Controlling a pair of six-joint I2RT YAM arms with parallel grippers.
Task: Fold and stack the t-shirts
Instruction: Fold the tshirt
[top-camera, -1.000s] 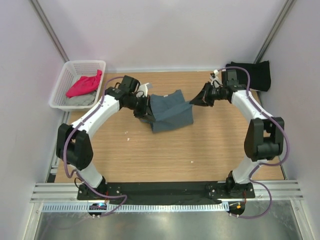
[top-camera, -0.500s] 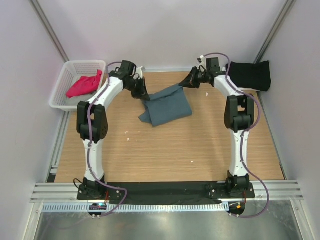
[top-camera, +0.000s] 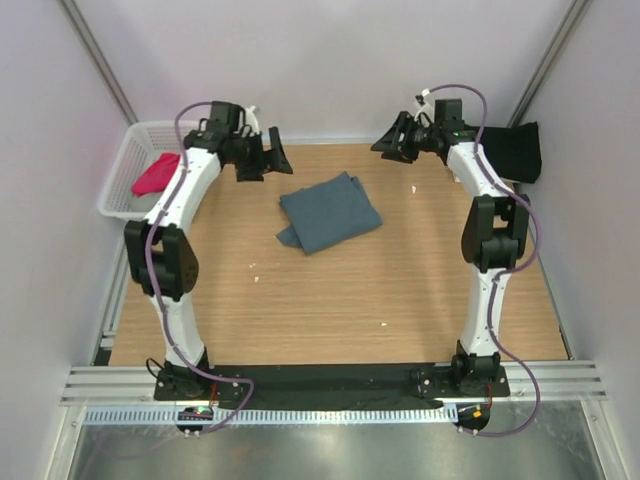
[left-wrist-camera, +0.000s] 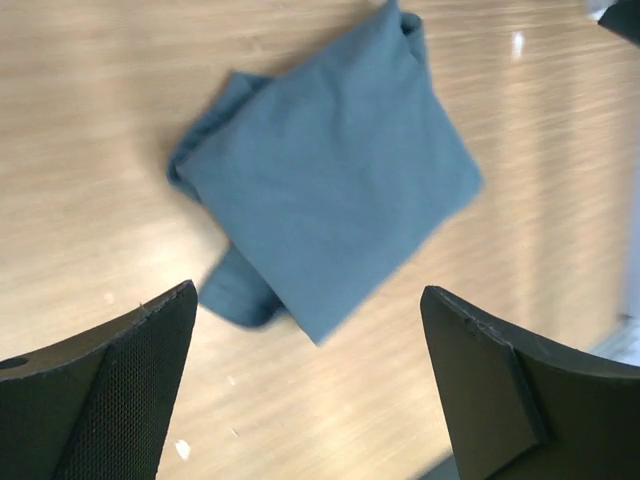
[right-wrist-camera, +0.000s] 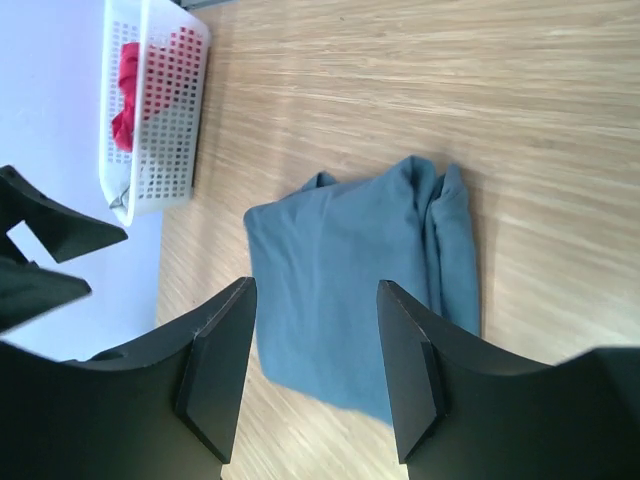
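Left gripper (top-camera: 265, 162), right gripper (top-camera: 392, 148) released blue-grey t-shirt (top-camera: 330, 212) (lies between them); jaws apart, empty.

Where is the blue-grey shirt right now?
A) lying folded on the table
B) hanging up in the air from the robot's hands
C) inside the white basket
A: the blue-grey shirt lies folded flat on the wooden table, and nothing is holding it.

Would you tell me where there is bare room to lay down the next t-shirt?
Freest: the near half of the table, between the folded blue-grey t-shirt and the arm bases. Narrower bare strips flank that shirt on both sides. Crowded: the far edge, with the basket, left hand, right hand and black t-shirt.
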